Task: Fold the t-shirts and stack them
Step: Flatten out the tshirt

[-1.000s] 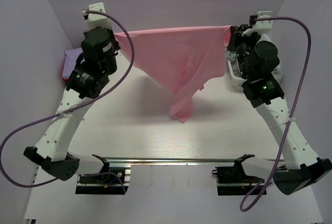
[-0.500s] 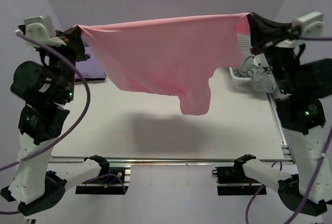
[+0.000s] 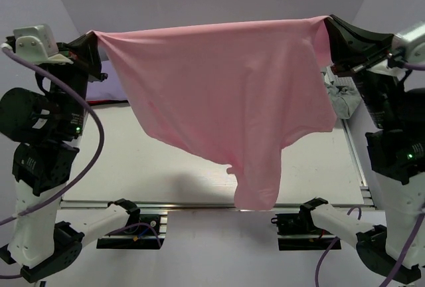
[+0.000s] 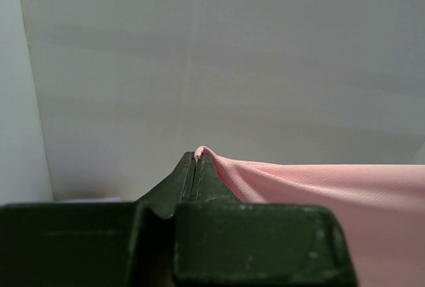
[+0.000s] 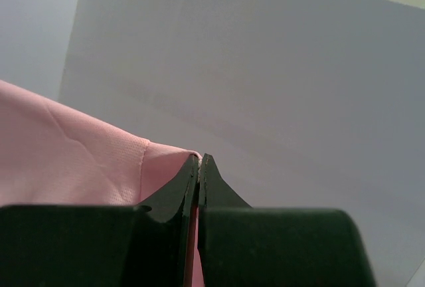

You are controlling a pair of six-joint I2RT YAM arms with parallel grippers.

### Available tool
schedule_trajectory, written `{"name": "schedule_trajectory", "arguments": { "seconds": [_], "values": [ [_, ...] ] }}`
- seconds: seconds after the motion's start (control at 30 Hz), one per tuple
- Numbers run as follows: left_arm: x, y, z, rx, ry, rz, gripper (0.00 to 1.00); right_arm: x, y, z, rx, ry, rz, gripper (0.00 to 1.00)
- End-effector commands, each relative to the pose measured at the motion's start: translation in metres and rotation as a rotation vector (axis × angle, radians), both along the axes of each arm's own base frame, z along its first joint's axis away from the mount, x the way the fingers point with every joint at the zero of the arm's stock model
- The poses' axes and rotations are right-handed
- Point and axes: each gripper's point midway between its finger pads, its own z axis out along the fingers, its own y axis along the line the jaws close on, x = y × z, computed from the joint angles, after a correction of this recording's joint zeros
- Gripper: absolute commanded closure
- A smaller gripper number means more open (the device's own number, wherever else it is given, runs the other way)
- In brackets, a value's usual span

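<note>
Since 0.5 s ago the pink t-shirt [image 3: 226,101] hangs lower in the top view. Its bottom tip now comes down to the metal rail [image 3: 166,204] at the near edge of the table [image 3: 133,161]. Before, it hung over the middle of the table.

The shirt is up in the air, spread wide btwn the 2 arms. Its top edge runs almost flat from one corner to the other. The cloth below sags into soft folds. The left side slants down to a narrow flap at the bottom.

L gripper [image 3: 89,41] pinches the top left corner. In the L wrist view its fingers [image 4: 186,174] are pressed tight together, w/ a small bit of pink cloth poking out at the tips. R gripper [image 3: 330,24] pinches the top right corner. In the R wrist view its fingers [image 5: 212,181] are closed too, w/ the pink hem caught btwn them.

A purple cloth [image 3: 109,91] lies on the table at the far left, partly hidden by the L arm and the pink shirt. A grey cloth [image 3: 342,101] sits at the right edge of the table, just beside the R arm. Plain pale walls stand behind it all.
</note>
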Motion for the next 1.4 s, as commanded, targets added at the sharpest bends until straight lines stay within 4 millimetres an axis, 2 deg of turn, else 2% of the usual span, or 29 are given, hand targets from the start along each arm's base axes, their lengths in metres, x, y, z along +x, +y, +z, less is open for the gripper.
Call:
{"name": "schedule_trajectory", "arguments": {
  "seconds": [0.0,0.1,0.2,0.23,0.3,0.33,0.37,0.4,0.43,0.5,0.53,0.63,0.67,0.7,0.73,0.77,0.8,0.87,0.9,0.97,1.03,1.1,1.13,1.17,1.23,1.27,1.3,1.33,1.37],
  "values": [
    [0.033,0.013,-0.033,0.033,0.109,0.171,1.0,0.034,-0.022,0.008,0.07,-0.032,-0.171,1.0],
    [0.065,0.005,-0.066,0.04,0.188,0.241,1.0,0.087,-0.016,-0.029,0.064,0.066,-0.244,1.0],
    [0.118,-0.016,-0.131,0.099,0.337,0.285,1.0,0.139,-0.006,-0.079,0.023,0.175,-0.299,1.0],
    [0.13,-0.02,-0.149,0.109,0.373,0.307,1.0,0.164,0.003,-0.112,-0.012,0.24,-0.311,1.0],
    [0.166,-0.035,-0.206,0.133,0.485,0.351,1.0,0.185,0.003,-0.137,-0.021,0.293,-0.352,1.0],
    [0.177,-0.035,-0.229,0.144,0.534,0.388,1.0,0.217,0.011,-0.179,-0.064,0.378,-0.371,1.0],
    [0.189,-0.037,-0.255,0.153,0.589,0.403,1.0,0.228,0.012,-0.196,-0.068,0.418,-0.385,1.0],
    [0.209,-0.044,-0.299,0.2,0.677,0.421,1.0,0.238,0.012,-0.211,-0.073,0.45,-0.402,1.0],
    [0.221,-0.051,-0.321,0.203,0.723,0.395,1.0,0.269,0.017,-0.258,-0.119,0.542,-0.427,1.0],
    [0.244,-0.057,-0.355,0.218,0.797,0.369,1.0,0.299,0.013,-0.298,-0.151,0.618,-0.478,1.0],
    [0.261,-0.062,-0.396,0.25,0.87,0.367,1.0,0.316,0.016,-0.332,-0.189,0.678,-0.491,1.0],
    [0.293,-0.07,-0.428,0.258,0.927,0.329,1.0,0.349,0.019,-0.371,-0.253,0.745,-0.493,1.0],
    [0.305,-0.066,-0.46,0.28,0.977,0.349,1.0,0.363,0.022,-0.428,-0.323,0.854,-0.494,1.0],
    [0.318,-0.065,-0.456,0.263,0.969,0.345,1.0,0.376,0.024,-0.412,-0.303,0.826,-0.485,1.0],
    [0.324,-0.07,-0.464,0.264,0.975,0.33,1.0,0.386,0.028,-0.458,-0.347,0.903,-0.479,1.0],
    [0.332,-0.067,-0.488,0.274,1.011,0.334,1.0,0.394,0.031,-0.455,-0.343,0.893,-0.468,1.0],
    [0.344,-0.064,-0.484,0.25,0.998,0.319,1.0,0.403,0.027,-0.452,-0.327,0.885,-0.477,1.0],
    [0.354,-0.063,-0.496,0.241,1.01,0.307,1.0,0.42,0.031,-0.489,-0.341,0.929,-0.476,1.0],
    [0.364,-0.06,-0.494,0.22,0.994,0.297,1.0,0.427,0.03,-0.483,-0.322,0.916,-0.48,1.0],
    [0.374,-0.062,-0.51,0.204,1.007,0.274,1.0,0.441,0.033,-0.51,-0.324,0.938,-0.476,1.0],
    [0.38,-0.058,-0.524,0.2,1.017,0.273,1.0,0.451,0.037,-0.517,-0.311,0.93,-0.454,1.0],
    [0.388,-0.052,-0.528,0.18,1.01,0.261,0.95,0.458,0.04,-0.533,-0.31,0.929,-0.442,0.89],
    [0.391,-0.054,-0.524,0.174,1.0,0.25,0.89,0.461,0.043,-0.527,-0.305,0.914,-0.42,0.86],
    [0.398,-0.055,-0.523,0.16,0.989,0.228,0.63,0.462,0.045,-0.537,-0.312,0.928,-0.415,0.82],
    [0.4,-0.052,-0.523,0.154,0.998,0.215,0.26,0.467,0.051,-0.525,-0.295,0.916,-0.394,0.65],
    [0.401,-0.054,-0.518,0.153,0.998,0.204,0.0,0.466,0.053,-0.518,-0.293,0.918,-0.378,0.57],
    [0.401,-0.049,-0.508,0.131,0.99,0.203,0.0,0.463,0.057,-0.508,-0.287,0.917,-0.366,0.28],
    [0.401,-0.049,-0.495,0.124,0.971,0.201,0.0,0.461,0.059,-0.502,-0.282,0.917,-0.346,0.1],
    [0.397,-0.044,-0.488,0.119,0.973,0.2,0.0,0.452,0.062,-0.475,-0.271,0.898,-0.327,0.1]
  ]
}}
